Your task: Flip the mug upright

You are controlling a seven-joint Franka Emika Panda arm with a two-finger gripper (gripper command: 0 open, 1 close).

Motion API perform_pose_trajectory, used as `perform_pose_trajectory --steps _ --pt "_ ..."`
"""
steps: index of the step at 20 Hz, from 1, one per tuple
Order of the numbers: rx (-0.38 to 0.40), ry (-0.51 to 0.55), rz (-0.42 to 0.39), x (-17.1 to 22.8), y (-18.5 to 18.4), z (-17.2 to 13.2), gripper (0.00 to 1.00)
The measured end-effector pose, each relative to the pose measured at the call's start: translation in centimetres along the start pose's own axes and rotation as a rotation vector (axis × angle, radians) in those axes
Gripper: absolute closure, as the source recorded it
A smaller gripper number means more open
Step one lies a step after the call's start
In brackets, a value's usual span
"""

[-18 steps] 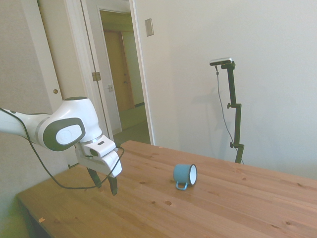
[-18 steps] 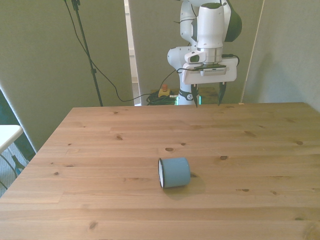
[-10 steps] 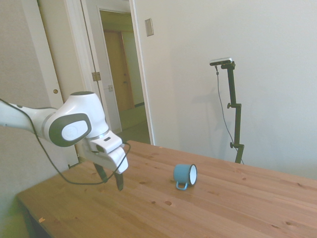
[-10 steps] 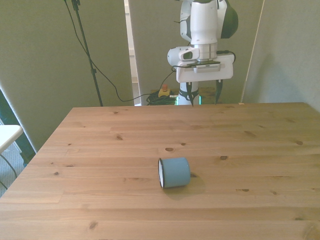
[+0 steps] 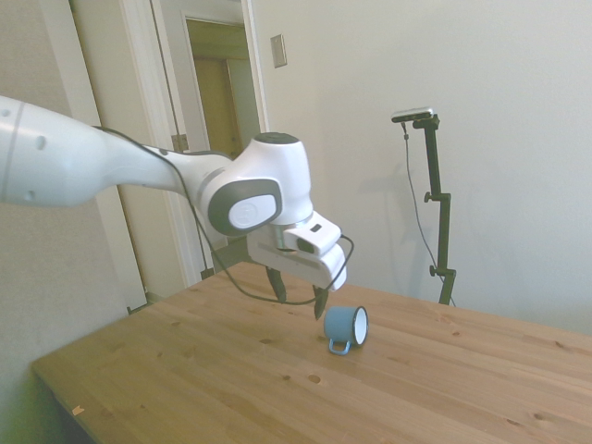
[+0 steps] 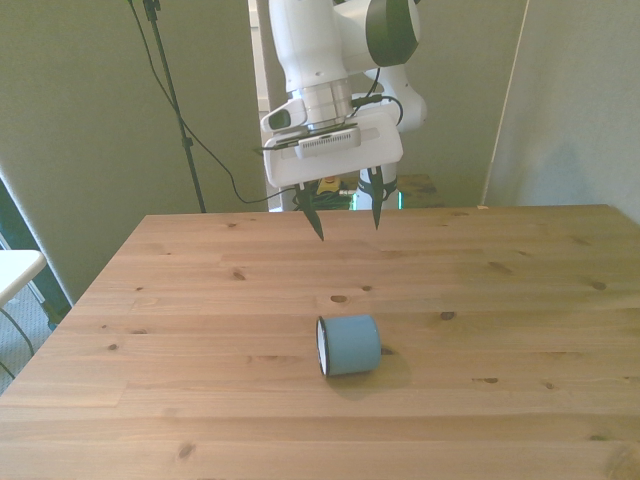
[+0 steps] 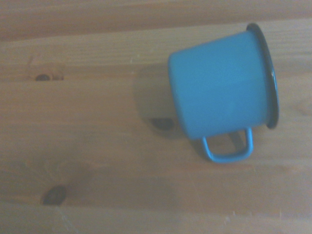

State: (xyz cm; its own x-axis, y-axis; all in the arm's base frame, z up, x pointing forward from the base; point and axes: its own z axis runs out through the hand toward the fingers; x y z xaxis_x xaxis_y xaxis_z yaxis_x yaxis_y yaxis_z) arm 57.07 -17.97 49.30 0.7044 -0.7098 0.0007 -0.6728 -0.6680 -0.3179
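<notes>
Near the middle of the pale knotty wooden table (image 6: 200, 400), the small teal-blue enamel mug (image 6: 349, 345) with a thin dark rim is seen lying on its side, mouth turned toward the front view's left. In the side view its little loop handle (image 5: 339, 348) rests on the boards. Nothing of the flip has been done: the mug has not been gripped or tipped, so the reach, the grasp and the righting are all judged to be left. Farther back, the white arm's two-finger gripper (image 6: 348, 210) is held above the table, well apart from the mug, dark fingers spread wide and empty, pointing down with the wrist tilted slightly. In the wrist view the mug (image 7: 222, 87) is framed clearly.
</notes>
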Motion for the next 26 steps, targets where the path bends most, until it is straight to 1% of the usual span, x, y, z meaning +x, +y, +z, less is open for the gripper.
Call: perform_pose_trajectory --steps 1,2,5,9,11,14,16,19,23,26 --pt "0.003 -0.011 -0.004 1.1 -0.1 -0.4 0.0" --pt "0.003 -0.019 -0.007 3.2 -0.2 -1.2 0.0" --pt "0.012 -0.017 -0.019 4.0 -0.3 -1.1 0.0" --pt "0.027 -0.026 -0.022 8.2 1.8 0.6 0.0" --pt "0.05 -0.062 -0.027 10.2 2.6 1.7 0.0" --pt "0.11 -0.151 -0.044 12.1 2.9 3.7 0.0" --pt "0.141 -0.196 -0.049 12.9 2.7 5.1 0.0" --pt "0.165 -0.229 -0.06 13.8 1.8 6.9 0.0" --pt "0.186 -0.278 -0.084 14.1 0.4 8.7 0.0" --pt "0.203 -0.323 -0.087 14.2 0.3 9.8 0.0"
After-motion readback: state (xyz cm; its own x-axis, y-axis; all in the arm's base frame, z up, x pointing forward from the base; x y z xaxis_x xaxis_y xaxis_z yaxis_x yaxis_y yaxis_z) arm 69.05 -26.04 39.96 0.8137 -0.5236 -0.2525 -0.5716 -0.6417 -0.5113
